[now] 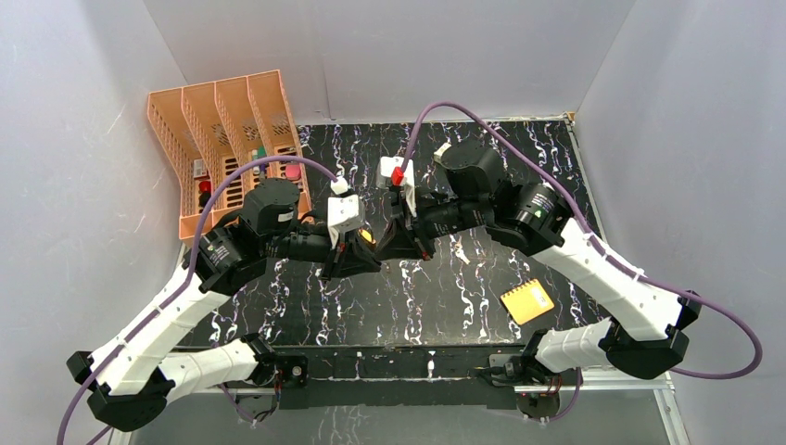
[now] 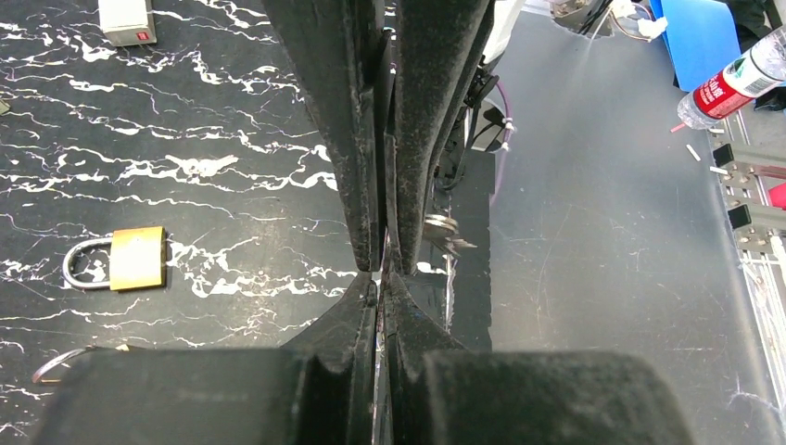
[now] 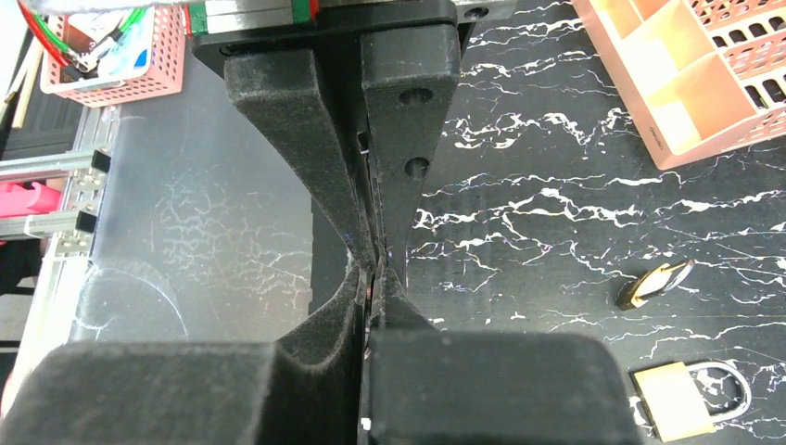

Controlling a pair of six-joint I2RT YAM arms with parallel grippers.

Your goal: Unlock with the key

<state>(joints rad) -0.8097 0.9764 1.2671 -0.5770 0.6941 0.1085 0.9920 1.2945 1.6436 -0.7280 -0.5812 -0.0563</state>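
L gripper point(image 2: 380, 278) is clamping tight, seemingly pinching the key point(image 2: 450, 232), which is poking out beside its pads, apart from the brass padlock point(image 2: 137, 259) lying flat. R gripper point(image 3: 373, 278) is pressing shut opposite, padlock on the table below; nothing visibly held. Orange rack point(image 1: 232, 139) is sitting beyond the padlock. Tip: R to steady padlock body, L to feed key in straight w/ light force.

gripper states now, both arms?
Left gripper: closed, seemingly pinching the key.
Right gripper: closed; nothing visibly held.
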